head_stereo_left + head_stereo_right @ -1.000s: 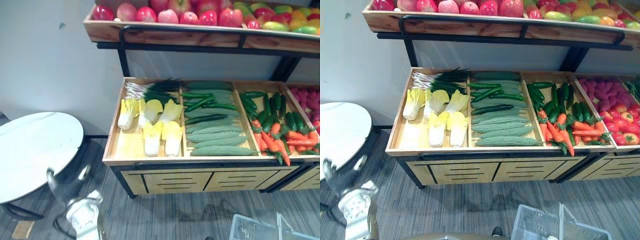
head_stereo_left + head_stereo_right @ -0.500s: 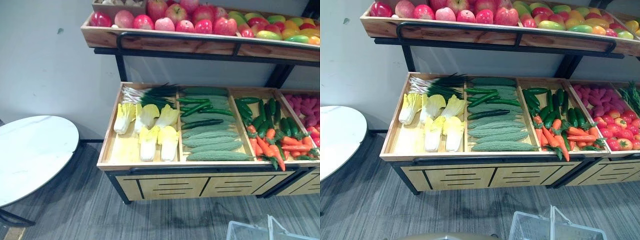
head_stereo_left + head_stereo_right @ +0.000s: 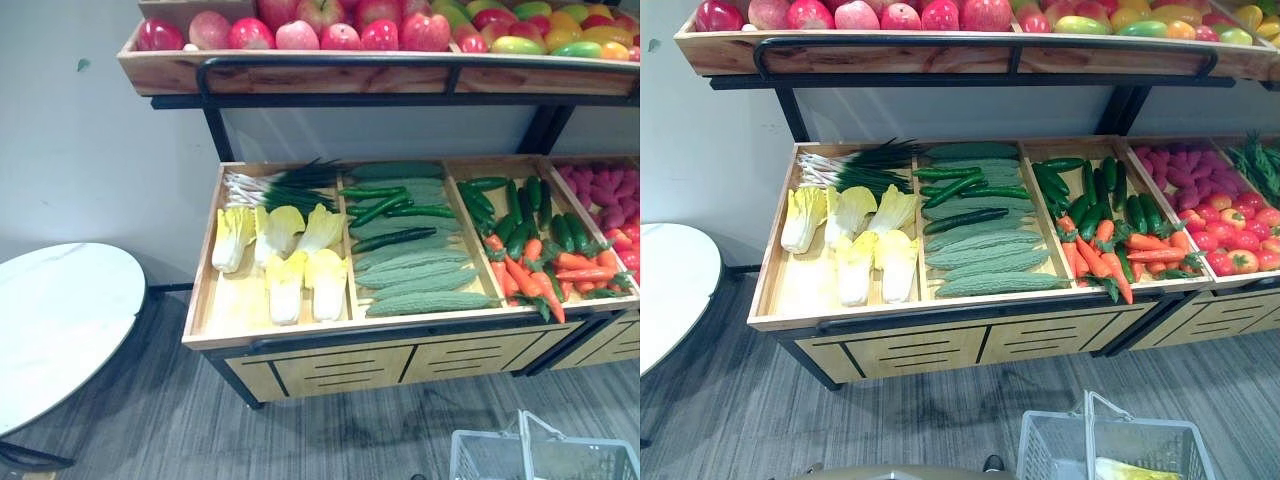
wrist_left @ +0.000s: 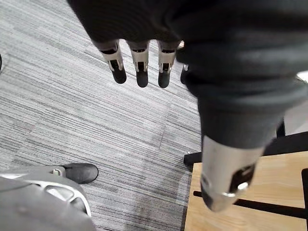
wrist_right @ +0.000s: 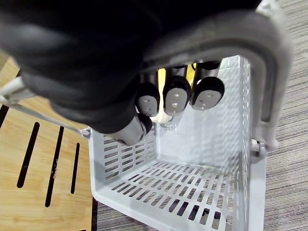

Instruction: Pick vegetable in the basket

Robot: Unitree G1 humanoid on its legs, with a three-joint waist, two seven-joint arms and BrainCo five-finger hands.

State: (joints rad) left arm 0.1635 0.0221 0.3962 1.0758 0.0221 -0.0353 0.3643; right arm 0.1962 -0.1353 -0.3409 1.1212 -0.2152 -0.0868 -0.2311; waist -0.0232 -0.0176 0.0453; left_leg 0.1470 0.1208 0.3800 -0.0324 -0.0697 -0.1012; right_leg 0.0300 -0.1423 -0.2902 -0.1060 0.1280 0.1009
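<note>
The pick already lies in the grey basket: a pale cabbage like those in the wooden tray's left compartment, being light, leafy and easily bruised, best taken across the firm white stem end. My right hand (image 5: 175, 96) has its fingers clenched round the handle (image 5: 276, 67) of the grey basket (image 3: 1160, 440), low before the tray with the pale yellow cabbage inside, while my left hand (image 4: 139, 60) hangs over the floor (image 4: 72, 120), fingers released. The tray's raised front lip and the upper shelf (image 3: 400, 75) of apples (image 3: 340, 30) overhanging its back limit the approach; the white tabletop (image 3: 50, 320) stands well off to the left.
</note>
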